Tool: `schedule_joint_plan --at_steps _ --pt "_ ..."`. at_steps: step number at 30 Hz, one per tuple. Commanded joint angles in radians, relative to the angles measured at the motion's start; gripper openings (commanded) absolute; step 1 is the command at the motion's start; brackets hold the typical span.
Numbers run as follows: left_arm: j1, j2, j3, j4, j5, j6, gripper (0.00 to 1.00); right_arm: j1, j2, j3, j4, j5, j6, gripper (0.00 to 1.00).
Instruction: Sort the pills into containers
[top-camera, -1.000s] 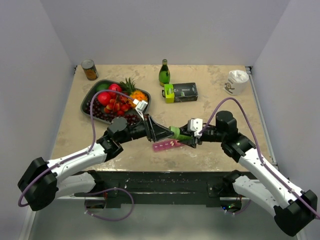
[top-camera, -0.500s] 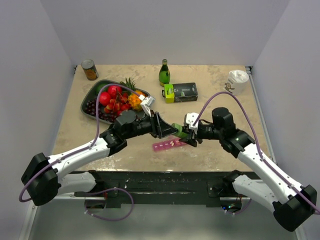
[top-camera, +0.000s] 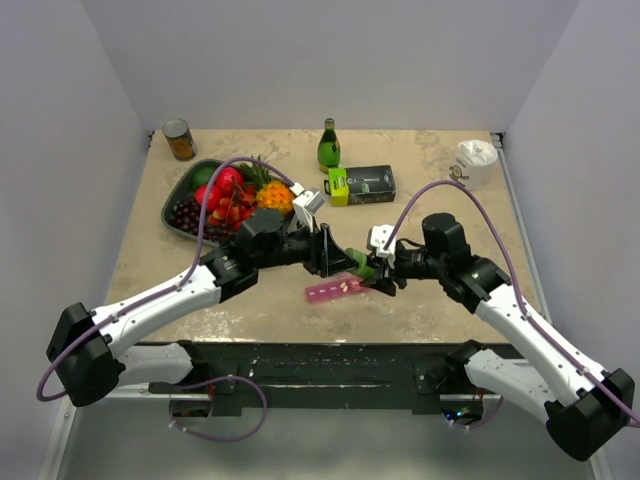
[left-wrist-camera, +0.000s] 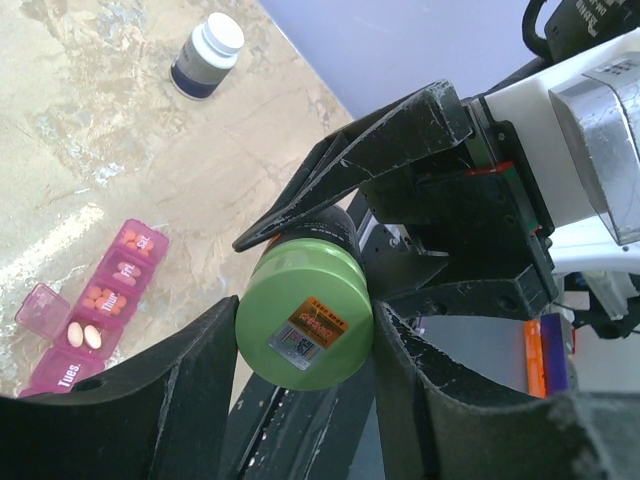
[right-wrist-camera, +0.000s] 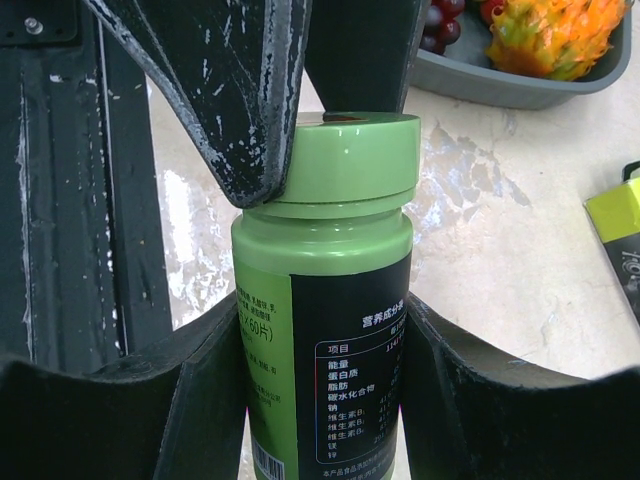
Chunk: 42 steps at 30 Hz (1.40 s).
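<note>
While the translucent pink plastic pill organiser (left-wrist-camera: 72, 372) lies flat on the mottled beige worktop (left-wrist-camera: 90, 130), near its front edge and just below where the two arms meet, the sorting looks only partly done. In the left wrist view at least one small lid stands open. One compartment holds two pale oval pills (left-wrist-camera: 80, 335), the next a cluster of small orange pills (left-wrist-camera: 100, 298), and one further along shows some orange too. The rest of the strip is cut off or hidden, so I cannot tell how many compartments are filled.

On the left, the left arm's fingers (left-wrist-camera: 170, 400) sit closed against both sides of a round green screw cap (left-wrist-camera: 305, 320). That cap tops a green plastic supplement bottle with a black label (right-wrist-camera: 320, 330), which is held in the air, lying roughly level between the arms. To the right, the right arm's fingers (right-wrist-camera: 480, 400) are clamped on the bottle's body.

I judge the step in hand to be unscrewing the cap, which is not yet off. Tipping out these pills and dropping them into compartments is left to do. A small dark bottle with a white cap (left-wrist-camera: 207, 55) stands well apart on the worktop, capped.
</note>
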Motion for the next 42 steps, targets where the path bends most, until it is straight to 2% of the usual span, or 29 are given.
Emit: schedule_joint_plan --at_steps 1,6,10,14,21,24,27,32,35,38,39,42 --pt "-0.019 0.036 0.039 -0.13 0.072 0.089 0.0 0.02 -0.012 0.094 0.092 -0.08 0.005 0.0" --pt "-0.019 0.036 -0.022 0.034 0.166 0.024 0.0 0.018 -0.024 0.053 0.235 -0.152 0.187 0.0" --pt "-0.019 0.024 -0.058 0.099 0.211 -0.009 0.0 0.018 -0.024 0.047 0.305 -0.182 0.258 0.0" --pt "-0.019 0.002 -0.07 0.076 0.239 0.042 0.0 0.017 -0.024 0.042 0.33 -0.215 0.295 0.0" --pt "0.03 -0.015 -0.069 -0.025 0.404 0.201 0.0 0.006 -0.043 -0.002 0.41 -0.28 0.428 0.0" --pt "0.042 -0.024 -0.05 -0.102 0.388 0.266 0.15 0.003 -0.053 -0.016 0.447 -0.284 0.46 0.0" --pt "0.049 -0.03 -0.033 -0.165 0.36 0.286 0.25 -0.002 -0.059 -0.027 0.453 -0.283 0.463 0.0" --pt "0.055 -0.036 -0.006 -0.214 0.319 0.299 0.32 -0.003 -0.066 -0.034 0.456 -0.283 0.465 0.0" --pt "0.058 -0.044 0.004 -0.234 0.302 0.303 0.4 -0.002 -0.069 -0.036 0.457 -0.283 0.465 0.0" --pt "0.062 -0.054 0.008 -0.248 0.291 0.306 0.53 -0.003 -0.07 -0.037 0.459 -0.281 0.463 0.0" --pt "0.064 -0.061 0.011 -0.252 0.28 0.306 0.6 -0.006 -0.073 -0.039 0.459 -0.281 0.463 0.0" --pt "0.067 -0.076 0.016 -0.262 0.265 0.309 0.71 -0.006 -0.073 -0.039 0.459 -0.281 0.46 0.0"
